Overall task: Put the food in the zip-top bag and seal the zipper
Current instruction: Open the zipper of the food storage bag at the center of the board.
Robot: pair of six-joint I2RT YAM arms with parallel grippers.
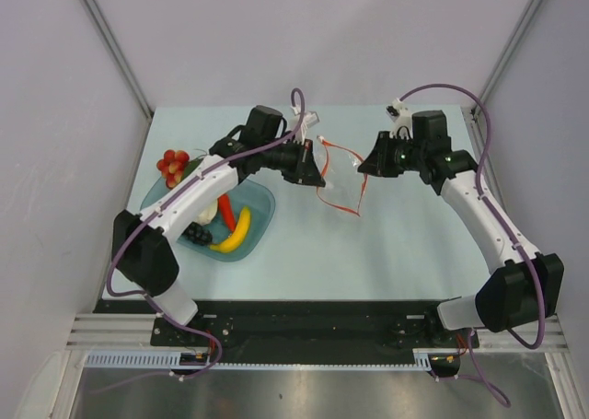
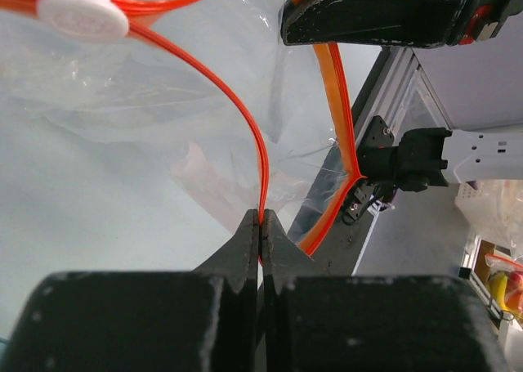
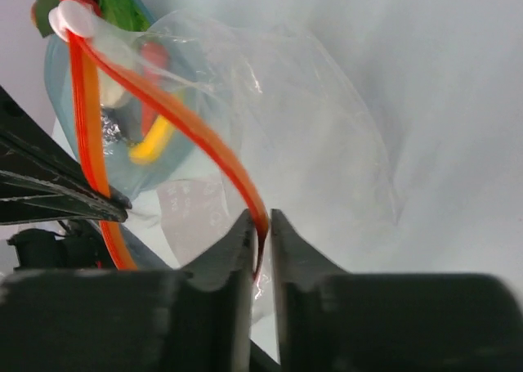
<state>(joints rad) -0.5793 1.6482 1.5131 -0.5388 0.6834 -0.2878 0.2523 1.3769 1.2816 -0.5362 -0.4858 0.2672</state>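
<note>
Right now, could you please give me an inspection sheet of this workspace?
Surface: pale blue table.
Job's things: zip-top bag hangs between the grippers, mouth open, looks empty; banana, pepper, grapes and cabbage lie in the teal bowl; berry cluster at its far-left rim.
Clutter: nothing seen.
Grippers: left gripper shut on the zipper; right gripper narrowly parted around the zipper, hold uncertain.
Cables: purple cables run along both arms.
Surroundings: pale walls; metal rail at the near edge.

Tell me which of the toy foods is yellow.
The banana, curved along the bowl's near side. The pepper beside it is red-orange, the grapes dark, the berries red.
</note>
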